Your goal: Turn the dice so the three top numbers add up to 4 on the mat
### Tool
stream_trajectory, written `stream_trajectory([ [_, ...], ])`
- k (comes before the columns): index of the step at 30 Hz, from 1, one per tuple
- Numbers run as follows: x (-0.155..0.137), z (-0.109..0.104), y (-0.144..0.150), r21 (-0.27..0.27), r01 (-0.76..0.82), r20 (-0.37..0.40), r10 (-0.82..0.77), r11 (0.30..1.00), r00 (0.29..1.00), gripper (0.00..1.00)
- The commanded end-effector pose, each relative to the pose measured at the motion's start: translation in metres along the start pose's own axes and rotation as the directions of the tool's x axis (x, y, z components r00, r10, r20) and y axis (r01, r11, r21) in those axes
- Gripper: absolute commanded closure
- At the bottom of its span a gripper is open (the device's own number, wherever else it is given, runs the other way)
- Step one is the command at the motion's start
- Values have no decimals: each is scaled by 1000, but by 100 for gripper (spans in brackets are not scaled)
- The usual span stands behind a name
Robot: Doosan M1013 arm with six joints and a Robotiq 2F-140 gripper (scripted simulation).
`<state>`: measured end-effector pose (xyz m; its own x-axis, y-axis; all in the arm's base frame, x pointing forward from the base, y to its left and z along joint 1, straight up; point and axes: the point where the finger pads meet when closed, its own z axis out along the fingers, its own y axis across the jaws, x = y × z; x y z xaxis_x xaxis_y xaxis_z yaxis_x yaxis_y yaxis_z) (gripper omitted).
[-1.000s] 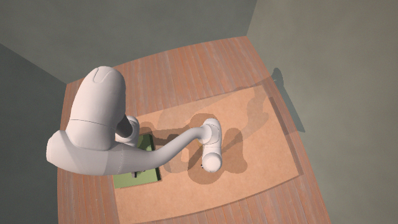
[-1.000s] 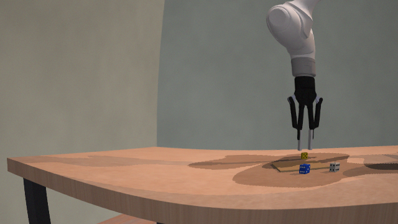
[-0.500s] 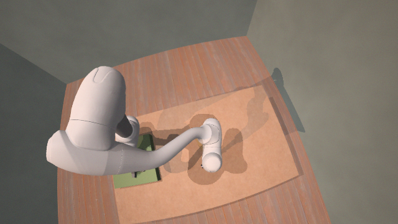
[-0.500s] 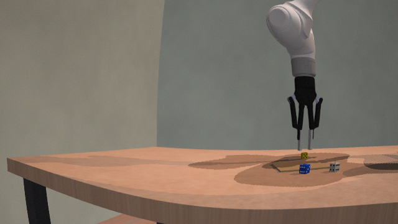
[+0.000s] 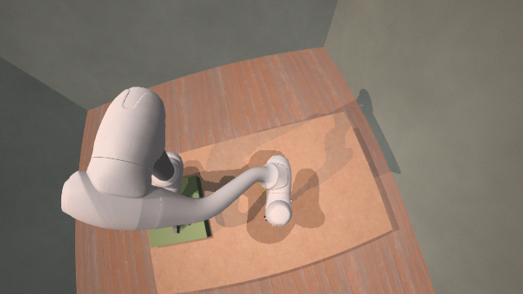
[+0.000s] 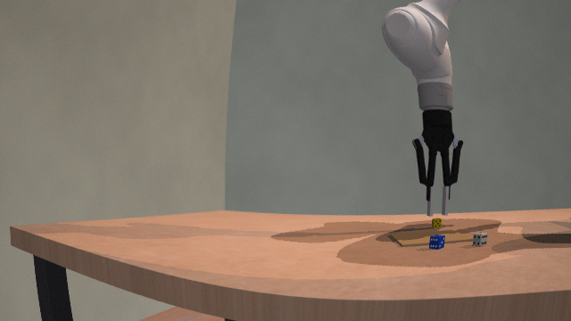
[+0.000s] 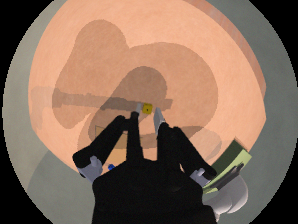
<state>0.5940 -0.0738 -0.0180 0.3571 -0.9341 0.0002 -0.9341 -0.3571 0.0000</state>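
The yellow die (image 6: 436,223) (image 7: 147,108) stands on the desk (image 5: 347,212) (image 6: 178,250) (image 7: 240,75), seemingly just beyond the far edge of the mat (image 6: 402,241). Five pips face the exterior view; from the wrist its top appears to carry a single pip, though it is small. The blue die (image 6: 436,242) (image 7: 111,167) and the white die (image 6: 480,240) seem to lie just off the mat's near side. Their top numbers are too foreshortened to read.

Above the yellow die, the gripper (image 6: 437,216) (image 7: 147,111) points down, its fingers parted by a modest gap with nothing between them. The tips are close over the die but not around it. The arm (image 5: 184,210) (image 6: 428,45) reaches across from its green base (image 5: 196,237) (image 7: 232,162).

Placing looks undone for all three dice. A total of four needs two ones and a two; if yellow does show one, it may only need moving, while the others must show a one and a two. Final release and retreat remain.

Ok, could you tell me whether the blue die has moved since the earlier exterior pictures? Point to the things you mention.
No, the blue die (image 6: 436,242) (image 7: 111,167) shows no visible shift against the mat (image 6: 412,241) (image 7: 120,142) in the exterior view.
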Motion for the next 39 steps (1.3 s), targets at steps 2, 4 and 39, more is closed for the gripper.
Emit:
stream_trajectory([
  [2,0,1,0,0,0,0,0,1000,1000,79],
  [4,0,3,0,0,0,0,0,1000,1000,79],
  [39,0,25,0,0,0,0,0,1000,1000,79],
])
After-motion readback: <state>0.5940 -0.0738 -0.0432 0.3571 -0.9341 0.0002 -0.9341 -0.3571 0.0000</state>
